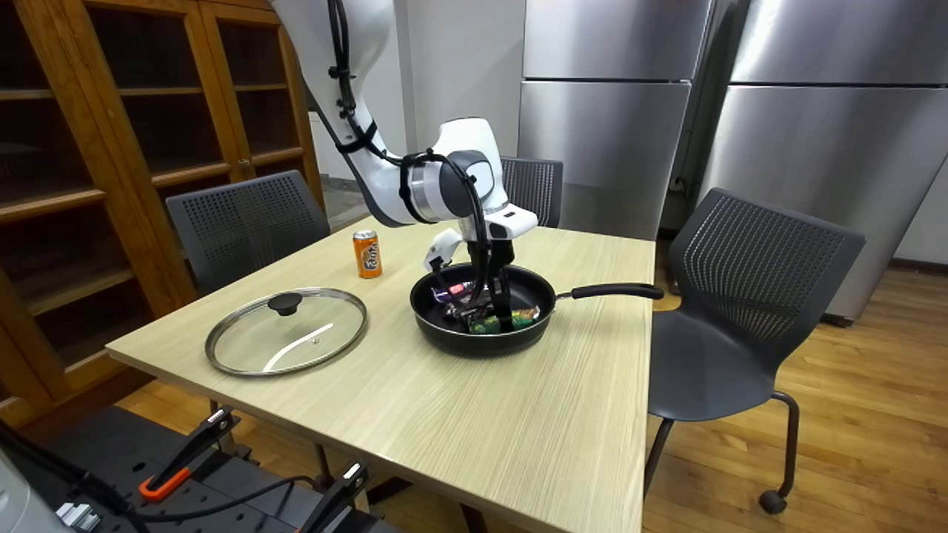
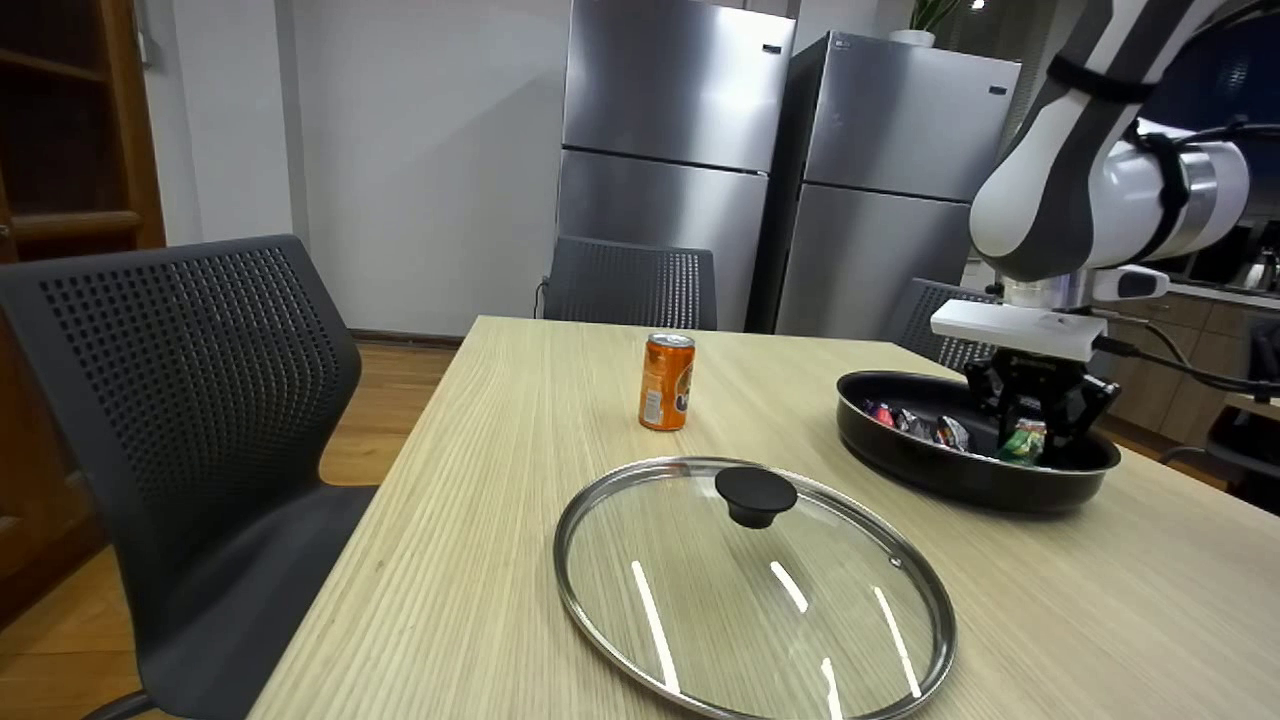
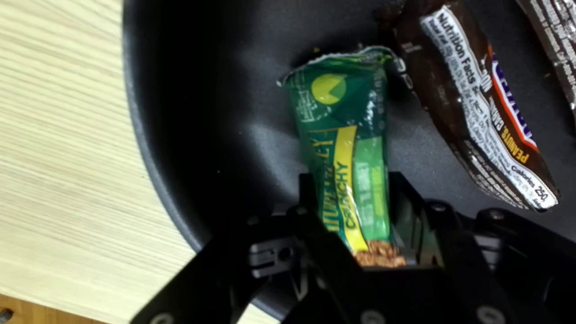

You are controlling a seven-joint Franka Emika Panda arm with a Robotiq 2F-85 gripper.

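Currently, the black two-finger gripper [image 3: 353,193] stands narrow around the shiny green-and-yellow wrapped granola bar [image 3: 339,112], pressing, as it seems, on both long sides. This bar is inside the round black frying pan [image 1: 474,345], beside a dark brown wrapped candy bar [image 3: 477,108]. I judge the granola bar light and stiff, yet brittle; its glossy film may slip, so the middle sides suit a gentle hold.
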